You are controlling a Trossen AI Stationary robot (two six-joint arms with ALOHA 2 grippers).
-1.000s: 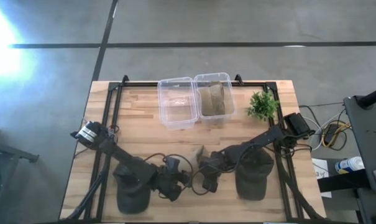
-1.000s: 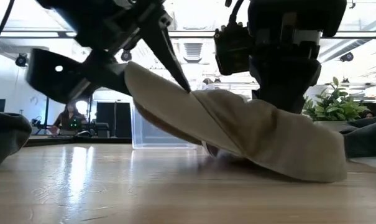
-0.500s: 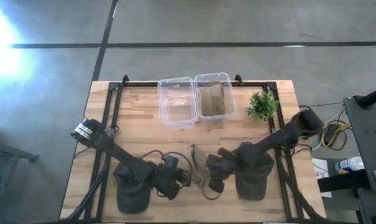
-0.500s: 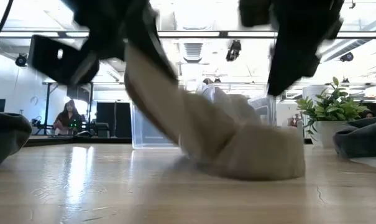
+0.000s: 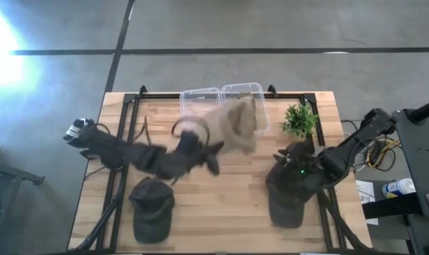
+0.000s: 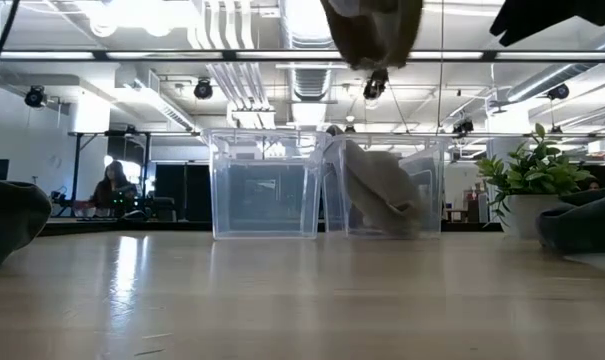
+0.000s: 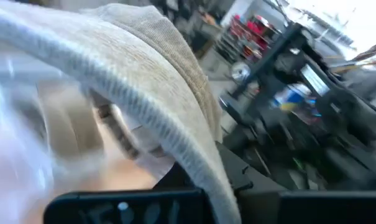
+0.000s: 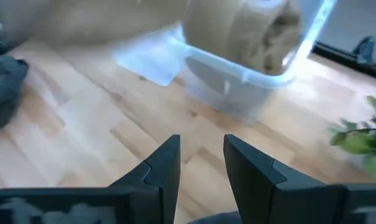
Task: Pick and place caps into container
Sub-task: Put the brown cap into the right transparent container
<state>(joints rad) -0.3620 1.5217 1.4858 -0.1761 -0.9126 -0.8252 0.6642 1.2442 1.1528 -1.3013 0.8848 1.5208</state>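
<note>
A tan cap point(image 5: 235, 129) hangs in the air by the near side of two clear containers point(image 5: 200, 93), with my left gripper point(image 5: 218, 149) shut on it. In the low view it shows at the top point(image 6: 372, 30). Another tan cap point(image 6: 382, 190) lies in the right container point(image 6: 422, 180). One dark cap point(image 5: 152, 212) rests at the near left. A second dark cap point(image 5: 288, 198) rests at the near right, under my right arm. My right gripper point(image 8: 201, 165) is open above the bare table and touches nothing. My left gripper pinches the tan cap between its two fingers at a stitched edge point(image 7: 220, 186); the gripper body hides the exact spot. The cap is lifted clear of the table and reaches from the fingers toward the containers.
A small green plant point(image 5: 299, 120) stands right of the containers at the far right. Black frame rails point(image 5: 122, 142) run along the table's left and right sides. Bare wood lies between the two dark caps. A person point(image 6: 110, 188) sits in the room far behind.
My left gripper has shut on the tan cap, then gone up and toward the far edge, to the containers. The cap, which lay on the table near the front, is lifted clear. My right gripper has drawn back from the cap toward the table's right edge.
</note>
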